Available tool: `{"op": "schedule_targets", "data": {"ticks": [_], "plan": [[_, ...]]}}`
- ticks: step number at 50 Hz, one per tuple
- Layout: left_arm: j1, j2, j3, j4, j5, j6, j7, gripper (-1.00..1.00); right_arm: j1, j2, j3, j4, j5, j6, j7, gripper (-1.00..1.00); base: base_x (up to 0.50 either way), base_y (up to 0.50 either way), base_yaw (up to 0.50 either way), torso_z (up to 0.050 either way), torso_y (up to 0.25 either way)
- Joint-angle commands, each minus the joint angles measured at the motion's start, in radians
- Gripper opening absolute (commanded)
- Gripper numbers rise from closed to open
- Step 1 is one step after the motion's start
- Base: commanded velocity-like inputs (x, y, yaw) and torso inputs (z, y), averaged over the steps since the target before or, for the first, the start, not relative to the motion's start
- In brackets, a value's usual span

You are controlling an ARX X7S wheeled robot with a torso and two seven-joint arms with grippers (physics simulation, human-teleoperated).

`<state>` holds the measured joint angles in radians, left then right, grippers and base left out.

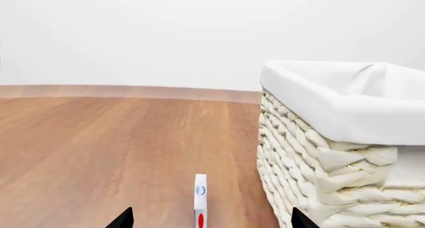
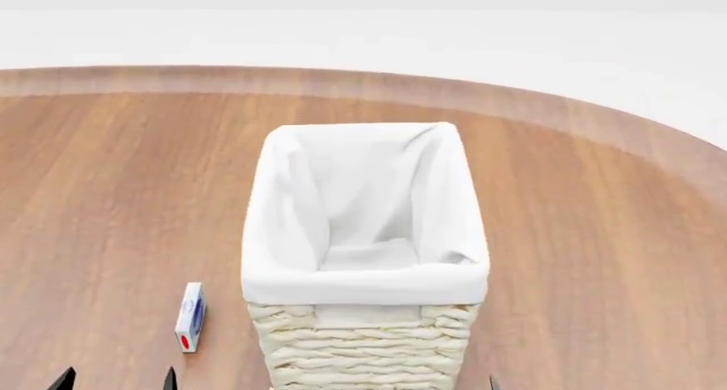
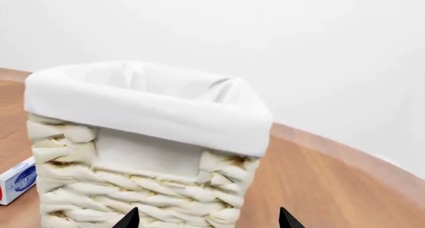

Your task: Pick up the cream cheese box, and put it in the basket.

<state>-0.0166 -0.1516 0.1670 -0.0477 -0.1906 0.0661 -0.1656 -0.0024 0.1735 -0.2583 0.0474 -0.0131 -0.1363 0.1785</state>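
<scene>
The cream cheese box (image 2: 190, 317), thin and white with a blue oval and a red patch, stands on its edge on the wooden table, just left of the basket (image 2: 363, 275). In the left wrist view the box (image 1: 200, 200) lies ahead of my open left gripper (image 1: 207, 222), between its fingertips' lines, with the basket (image 1: 332, 153) beside it. My left gripper's tips (image 2: 114, 379) show at the head view's bottom edge. My right gripper (image 3: 207, 220) is open and empty, close in front of the basket's wicker wall (image 3: 146, 188). The box (image 3: 17, 180) peeks past that wall.
The round wooden table's far edge (image 2: 363, 77) curves behind the basket, with a white wall beyond. The basket holds only its white cloth liner (image 2: 363, 203).
</scene>
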Motion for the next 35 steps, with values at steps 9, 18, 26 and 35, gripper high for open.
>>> {"op": "schedule_targets", "data": {"ticks": [9,18,26,35], "plan": [[-0.006,-0.011,0.006,-0.001,-0.014,-0.005,-0.015,1.0,0.008,0.007,-0.014,0.018,0.017,-0.005,0.002,1.0,0.0,0.0,0.0,0.0,0.0],[-0.011,-0.015,0.01,0.001,-0.017,-0.011,-0.024,1.0,0.009,0.012,-0.021,0.02,0.02,-0.01,0.005,1.0,0.0,0.0,0.0,0.0,0.0],[-0.015,-0.019,0.017,-0.003,0.016,-0.002,-0.053,1.0,0.012,0.015,-0.026,0.026,0.022,-0.012,0.008,1.0,0.0,0.0,0.0,0.0,-0.125],[-0.016,-0.02,0.018,-0.009,0.003,0.002,-0.057,1.0,0.014,0.018,-0.034,0.028,0.023,-0.012,0.011,1.0,0.0,0.0,0.0,0.0,-0.25]]}}
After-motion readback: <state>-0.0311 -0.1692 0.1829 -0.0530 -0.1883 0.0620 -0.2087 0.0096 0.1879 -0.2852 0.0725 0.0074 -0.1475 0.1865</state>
